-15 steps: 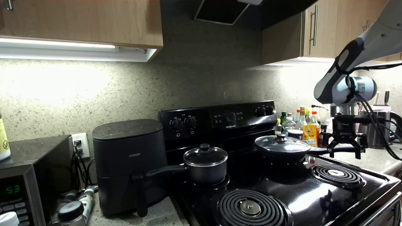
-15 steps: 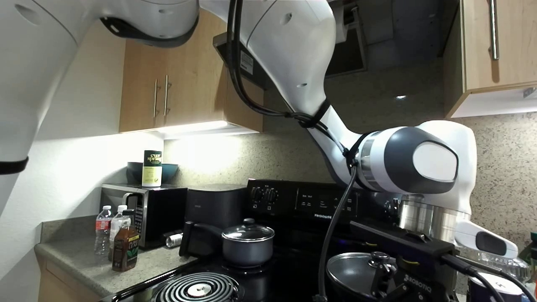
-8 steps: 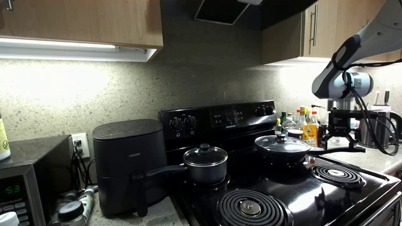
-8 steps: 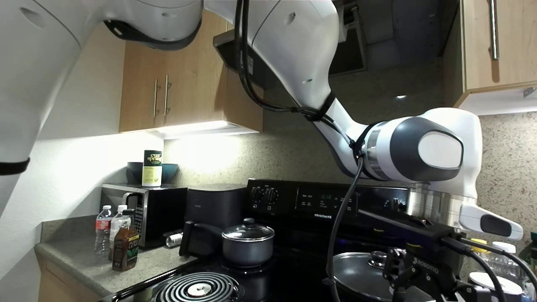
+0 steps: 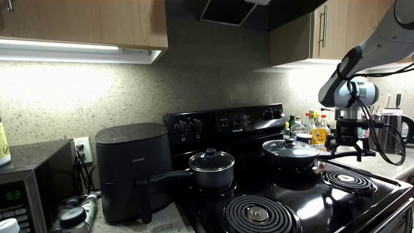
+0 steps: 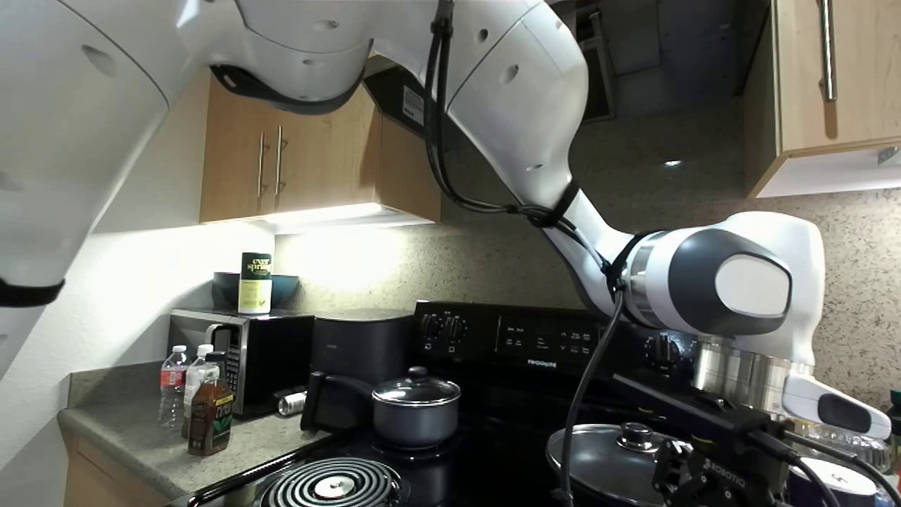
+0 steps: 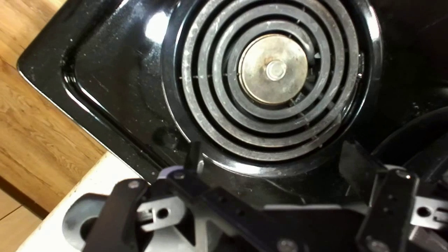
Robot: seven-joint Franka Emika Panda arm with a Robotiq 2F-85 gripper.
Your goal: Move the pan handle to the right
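Handle, one: juts from the pan, near your gripper, which is spread and unloaded. Step in hand seems lining up; next, you likely need a rightward push.

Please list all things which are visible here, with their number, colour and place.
hood: one, black, overhead
stove: one, black, below hood
cupboards: two groups, pale wood, flanking hood
counter: two stretches, grey, flanking stove
burners: two visible, grey, on stove
pan: one, black, lidded, on stove
pan handle: one, black, on pan
pot: one, grey, lidded, on stove
fryer: one, black, beside stove
microwave: one, black-silver, beside fryer
outlet: one, white, near fryer
canister: one, green-yellow, on microwave
bowl: one, teal, behind canister
bottles: three plus uncounted others, mixed, near microwave and pan
tub: one, blue-white, near bottles
kettle: one, grey, on counter
small items: uncounted, mixed, near fryer
arm: one, white, above stove
pincer: one, black, open, near pan handle
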